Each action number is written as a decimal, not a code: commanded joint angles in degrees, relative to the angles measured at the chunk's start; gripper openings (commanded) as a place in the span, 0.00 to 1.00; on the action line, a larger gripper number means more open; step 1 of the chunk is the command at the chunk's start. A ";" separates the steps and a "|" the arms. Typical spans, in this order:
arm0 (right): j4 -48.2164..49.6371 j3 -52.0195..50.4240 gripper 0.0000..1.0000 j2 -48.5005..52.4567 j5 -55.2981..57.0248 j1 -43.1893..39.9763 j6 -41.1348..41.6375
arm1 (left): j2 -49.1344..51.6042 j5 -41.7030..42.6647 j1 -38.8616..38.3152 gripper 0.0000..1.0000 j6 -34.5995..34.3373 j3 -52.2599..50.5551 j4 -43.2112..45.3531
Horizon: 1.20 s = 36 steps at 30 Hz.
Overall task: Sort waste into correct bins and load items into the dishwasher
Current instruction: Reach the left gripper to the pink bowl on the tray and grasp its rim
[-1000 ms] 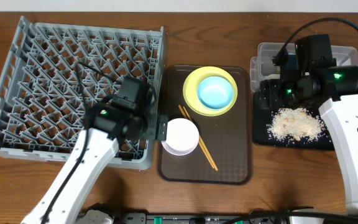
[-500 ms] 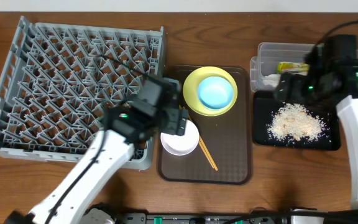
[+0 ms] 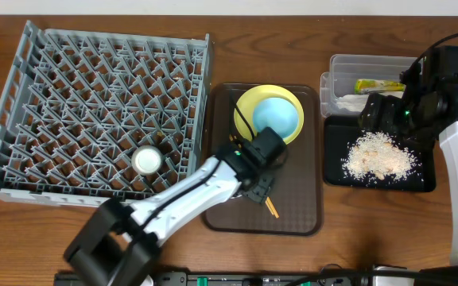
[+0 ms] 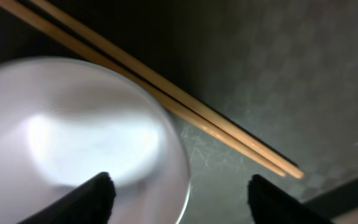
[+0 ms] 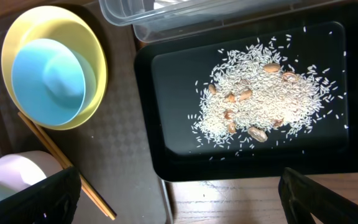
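Note:
The small white cup [image 3: 147, 160] stands in the grey dish rack [image 3: 78, 79]. My left gripper [image 3: 259, 179] is open low over the brown tray [image 3: 300, 199]. The rim of the white bowl [image 4: 73, 137] lies between its fingers [image 4: 182, 202], next to the chopsticks [image 4: 166, 93]. The yellow plate [image 3: 249, 103] holds the light blue bowl [image 3: 277, 117]. My right gripper [image 3: 382, 113] is open and empty [image 5: 179, 199] above the black tray [image 5: 166, 93] with rice scraps [image 3: 376, 156]. The wrapper [image 3: 374, 85] and napkin [image 3: 342, 101] lie in the clear tub [image 3: 348, 67].
The right wrist view also shows the plate [image 5: 17, 37], blue bowl [image 5: 48, 81], chopsticks [image 5: 67, 168], white bowl [image 5: 23, 174] and rice [image 5: 266, 106]. Bare wood lies in front of the trays.
My left arm swung right from the rack onto the brown tray, over the white bowl; the cup now shows in the rack. My right arm drew away from the tub, uncovering the wrapper.

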 commanded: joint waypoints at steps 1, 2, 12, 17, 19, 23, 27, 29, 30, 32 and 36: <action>-0.28 0.31 0.99 -0.15 -0.28 -0.20 -0.17 | 2.19 -0.87 -0.81 0.61 -0.46 0.63 0.00; -0.31 0.31 0.99 -0.15 -0.26 -0.20 -0.20 | 2.67 -0.87 -0.87 0.57 -0.46 0.61 0.02; -0.66 0.31 0.99 -0.15 -0.28 -0.20 -0.59 | 4.83 -0.90 -0.87 0.44 -0.87 0.61 0.02; -0.85 0.31 0.99 -0.15 -0.28 -0.20 -0.61 | 6.84 -0.85 -0.87 0.41 -1.27 0.61 -0.02; -0.85 0.31 0.99 -0.15 -0.28 -0.20 -0.61 | 6.88 -0.87 -0.87 0.36 -1.97 0.61 0.00; -0.85 0.31 0.99 -0.15 -0.26 -0.20 -0.61 | 6.51 -0.87 -0.87 0.31 -1.97 0.63 0.02; -0.92 0.31 0.99 -0.15 -0.26 -0.20 -0.63 | 6.19 -0.87 -0.87 0.27 -1.97 0.68 0.02; -0.92 0.31 0.99 -0.15 -0.24 -0.20 -0.61 | 6.19 -0.87 -0.87 0.25 -1.97 0.68 0.02; -0.96 0.31 0.99 -0.15 -0.26 -0.20 -0.61 | 6.19 -0.87 -0.87 0.25 -1.97 0.68 0.02; -1.14 0.31 0.99 -0.15 -0.24 -0.20 -0.63 | 6.19 -0.87 -0.87 0.24 -1.97 0.68 0.02; -1.27 0.31 0.99 -0.15 -0.04 -0.20 -0.61 | 6.19 -0.87 -0.87 0.19 -1.95 0.68 0.00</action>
